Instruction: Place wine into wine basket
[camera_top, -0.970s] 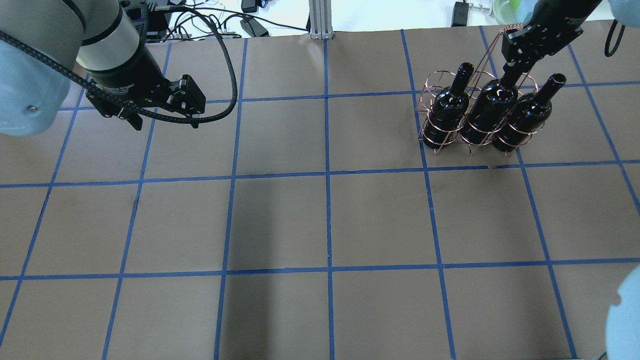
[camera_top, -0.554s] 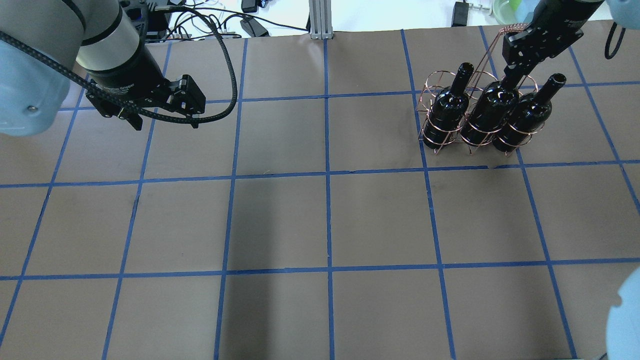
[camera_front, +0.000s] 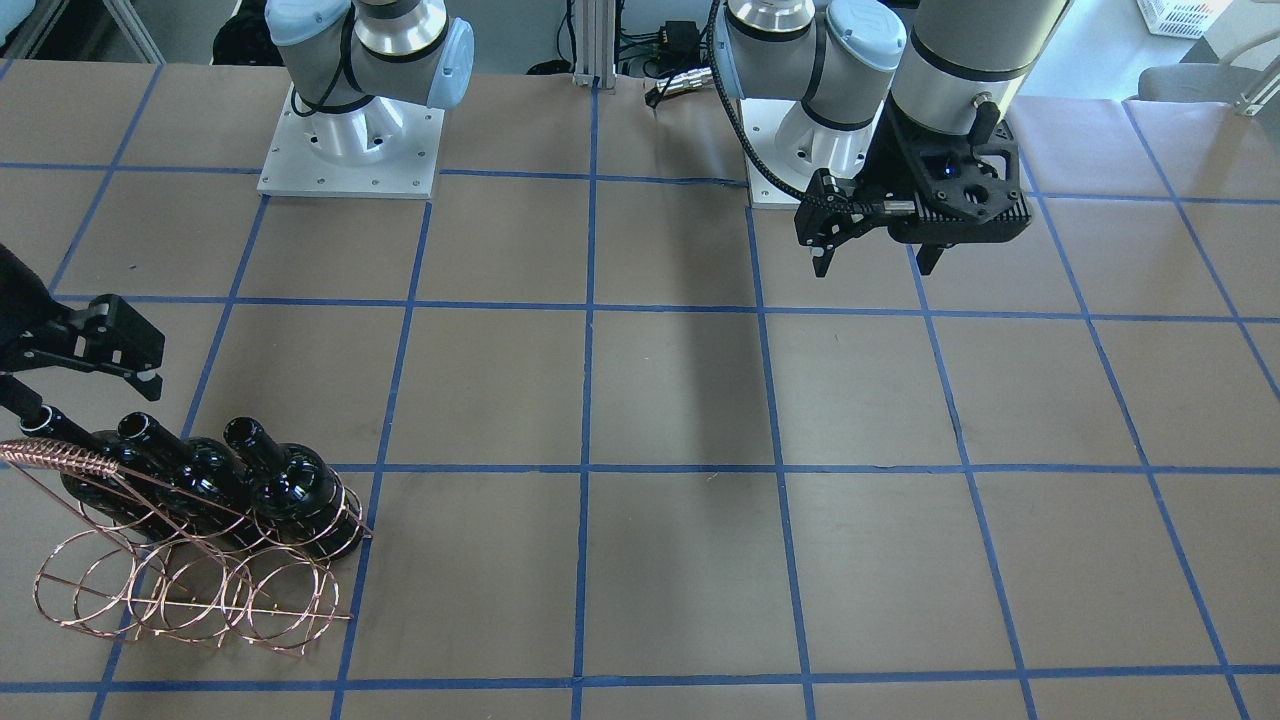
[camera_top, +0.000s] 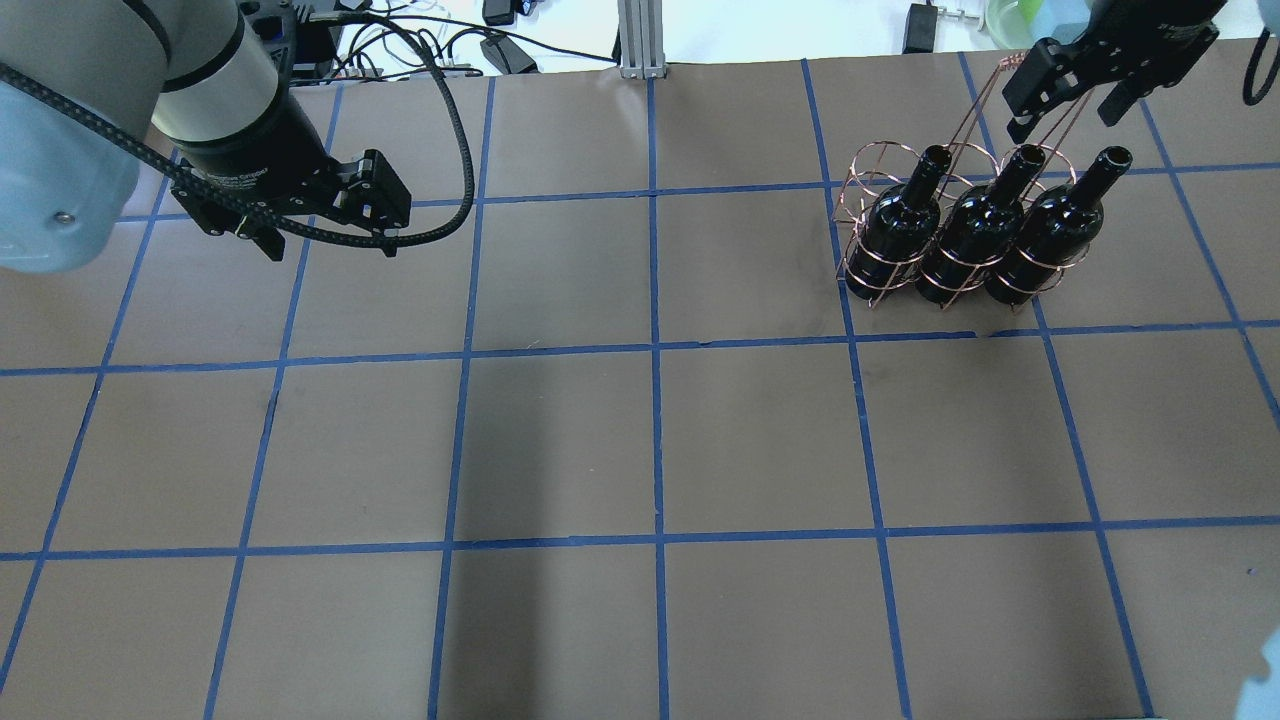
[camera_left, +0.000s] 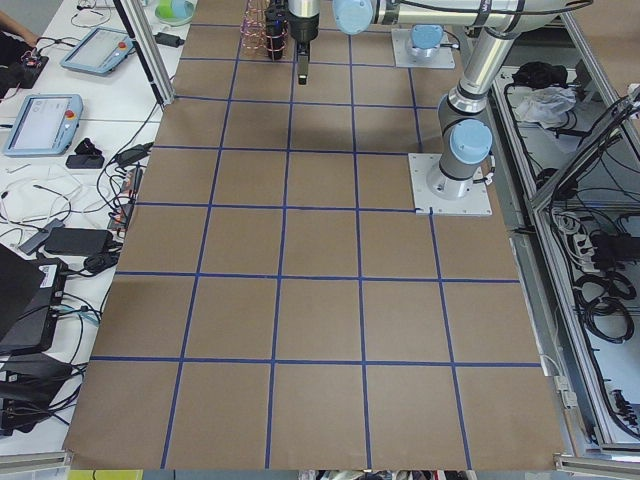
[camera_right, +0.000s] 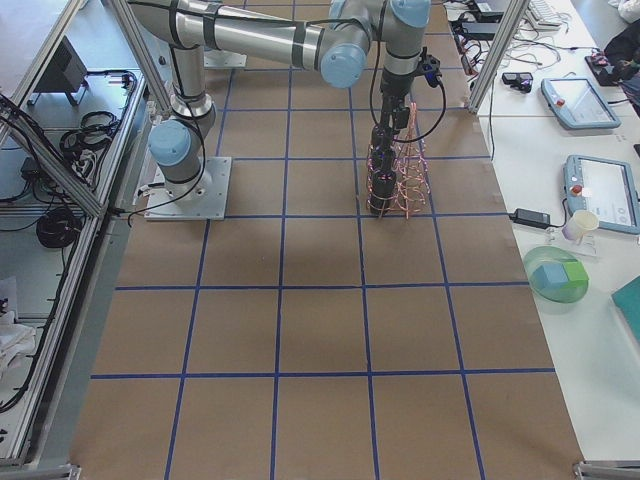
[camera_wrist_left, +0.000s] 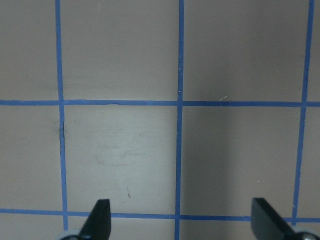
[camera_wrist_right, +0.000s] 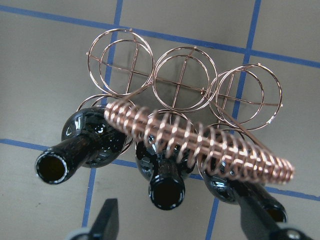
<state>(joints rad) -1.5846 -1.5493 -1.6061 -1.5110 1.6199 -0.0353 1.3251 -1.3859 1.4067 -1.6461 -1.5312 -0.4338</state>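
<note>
At the left side of the overhead view the left gripper (camera_top: 328, 238) hangs above the table (camera_top: 560, 440), which is covered with brown paper and a grid of blue tape; its fingers (camera_wrist_left: 101, 216) are spread wide, with only bare table under them, so it holds nothing.

Further to the right, in the far right part of the table, stands the wine basket (camera_top: 862, 168), a rack of copper wire with two rows of three rings and a coiled handle (camera_wrist_right: 200, 142) across the top; three dark glass bottles stand upright in the row nearer to the robot, one in each ring. The wine (camera_top: 975, 225) is the middle one, with the other two bottles (camera_top: 900, 215) close at each side of it.

Just above and behind the neck of the wine is the right gripper (camera_top: 1062, 115); in the right wrist view its fingers (camera_wrist_right: 107, 220) stand well apart, one at each side of the round lip (camera_wrist_right: 166, 192), higher than it and not touching it; this gripper grips nothing.
</note>
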